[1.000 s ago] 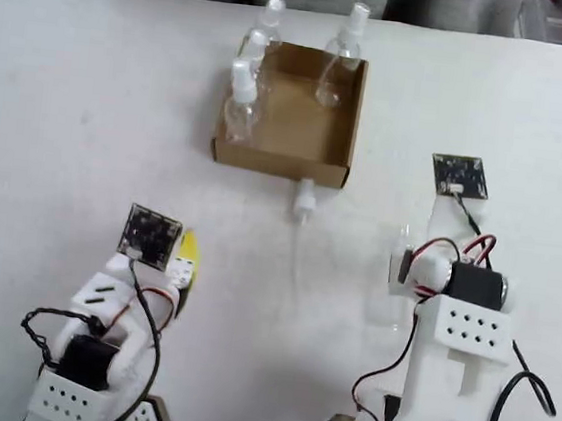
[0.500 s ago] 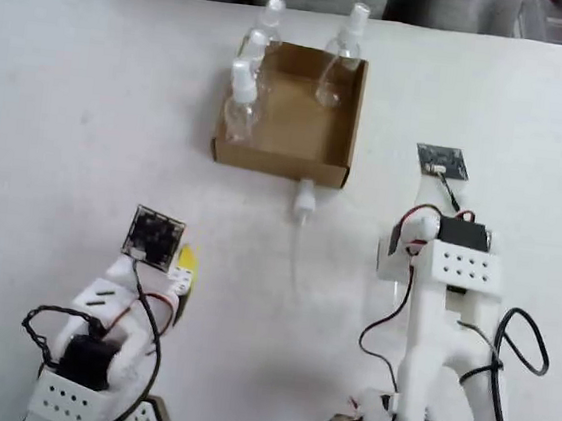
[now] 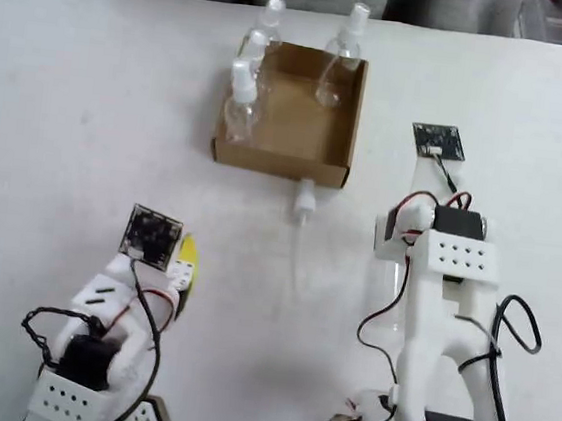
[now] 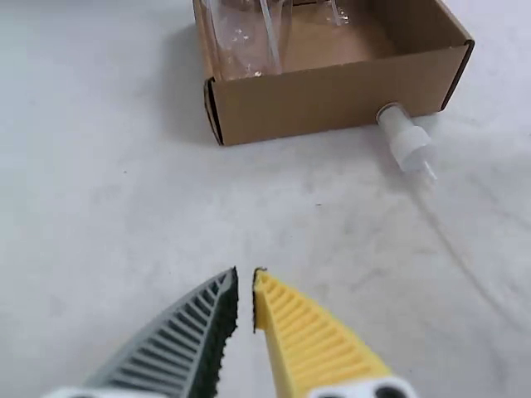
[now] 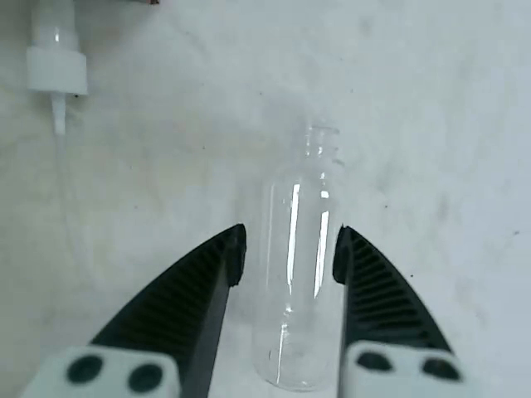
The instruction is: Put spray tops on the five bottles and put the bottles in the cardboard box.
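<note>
A clear bottle [image 5: 300, 265] with no top lies on the white table. My right gripper [image 5: 289, 235] is open, with one black finger on each side of the bottle. A loose spray top [image 3: 304, 200] with its thin tube lies just in front of the cardboard box [image 3: 345, 127], and the right wrist view shows the spray top [image 5: 56, 68] beyond the bottle, off to one side. Several bottles with spray tops [image 3: 241, 101] stand inside the box. My left gripper [image 4: 246, 278] is shut and holds nothing, near the table's front left. The box [image 4: 332, 91] lies ahead of it.
The right arm [image 3: 441, 263] stretches over the table right of the box. The left arm [image 3: 107, 338] is folded low at the front left, its yellow finger [image 3: 187, 253] showing. Bare white table lies between the arms and left of the box.
The right arm has stretched forward, away from its base and slightly left, over the lying bottle. The left arm has barely moved.
</note>
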You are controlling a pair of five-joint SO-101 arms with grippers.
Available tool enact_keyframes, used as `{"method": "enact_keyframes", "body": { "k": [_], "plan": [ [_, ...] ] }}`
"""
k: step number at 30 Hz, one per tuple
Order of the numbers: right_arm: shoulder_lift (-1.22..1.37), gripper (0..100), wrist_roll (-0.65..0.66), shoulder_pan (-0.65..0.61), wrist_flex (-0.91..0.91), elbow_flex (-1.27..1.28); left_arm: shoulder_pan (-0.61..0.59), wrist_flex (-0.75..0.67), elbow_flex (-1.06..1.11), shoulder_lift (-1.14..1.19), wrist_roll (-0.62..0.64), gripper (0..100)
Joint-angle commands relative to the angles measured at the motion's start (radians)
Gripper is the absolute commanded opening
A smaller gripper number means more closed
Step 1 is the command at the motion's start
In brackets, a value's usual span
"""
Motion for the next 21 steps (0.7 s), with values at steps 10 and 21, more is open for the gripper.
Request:
{"method": "enact_keyframes", "body": {
  "k": [10,21],
  "plan": [
    [0.114,18.3,-0.006,0.071,-0.036,-0.069,0.008,-0.048,-0.002,0.004,-0.006,6],
    [0.254,25.0,-0.101,0.050,-0.062,-0.127,0.008,-0.048,-0.002,0.004,-0.006,6]
  ]
}}
